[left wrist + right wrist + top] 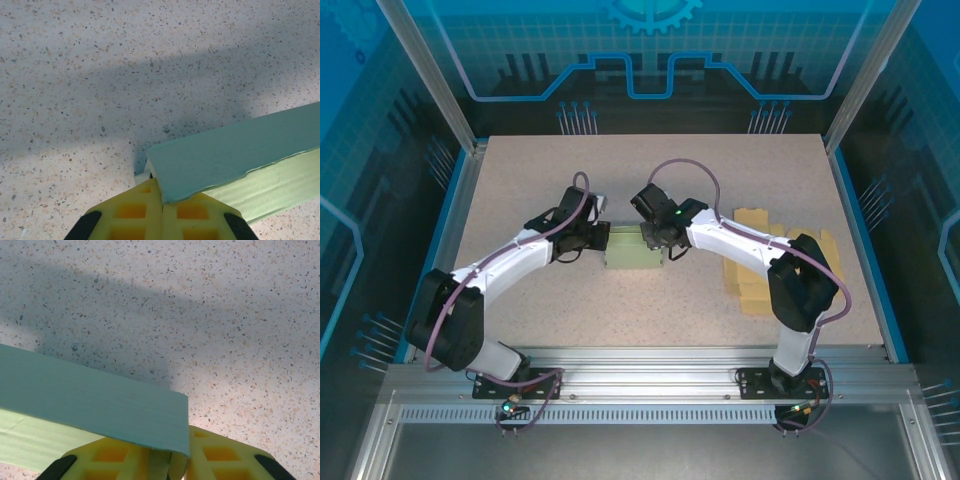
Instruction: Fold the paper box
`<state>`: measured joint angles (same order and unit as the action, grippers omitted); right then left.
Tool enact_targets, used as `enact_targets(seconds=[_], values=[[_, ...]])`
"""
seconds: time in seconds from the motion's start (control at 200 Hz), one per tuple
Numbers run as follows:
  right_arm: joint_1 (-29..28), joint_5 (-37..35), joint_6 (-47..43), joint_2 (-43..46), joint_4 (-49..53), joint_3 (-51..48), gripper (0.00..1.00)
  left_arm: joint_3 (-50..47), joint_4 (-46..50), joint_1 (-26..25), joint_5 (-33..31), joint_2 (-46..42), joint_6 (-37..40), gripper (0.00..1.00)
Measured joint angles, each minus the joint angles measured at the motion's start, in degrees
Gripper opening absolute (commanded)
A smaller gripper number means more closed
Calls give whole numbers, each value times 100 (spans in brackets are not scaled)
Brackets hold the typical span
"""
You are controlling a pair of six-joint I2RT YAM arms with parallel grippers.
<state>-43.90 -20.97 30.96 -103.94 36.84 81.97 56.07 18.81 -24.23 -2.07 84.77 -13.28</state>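
Overlapping right hand [170,462]: paper box [90,400] corner

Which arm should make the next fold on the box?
Probably right. The left gripper has its jaws shut on one corner of the box, anchoring it. The right gripper straddles the wall at the opposite end, so it can likely fold that wall while the left holds.

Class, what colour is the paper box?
Light green; the paper box shows best in the left wrist view.
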Motion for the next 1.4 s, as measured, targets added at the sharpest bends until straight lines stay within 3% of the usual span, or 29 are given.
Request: enact_targets(seconds=[0.17,0.415,0.775,1.045,1.401], values=[[-66,87,-57,120,31,-28,50,-46,-66,-122,-162,-20,-13,0],[-151,236,-109,413,17,-28,60,-258,-210,-271,-358,-195,-33,0],[-138,275,-118,717,-57,-52,63,-555,-358,-450,-708,-481,-35,0],[264,573,22,1316,-380,-398,60,-876,-566,-551,-986,-761,-37,0],[422,1119,343,1075,-743,-903,57,-953,-752,-765,-1360,-765,-50,0]])
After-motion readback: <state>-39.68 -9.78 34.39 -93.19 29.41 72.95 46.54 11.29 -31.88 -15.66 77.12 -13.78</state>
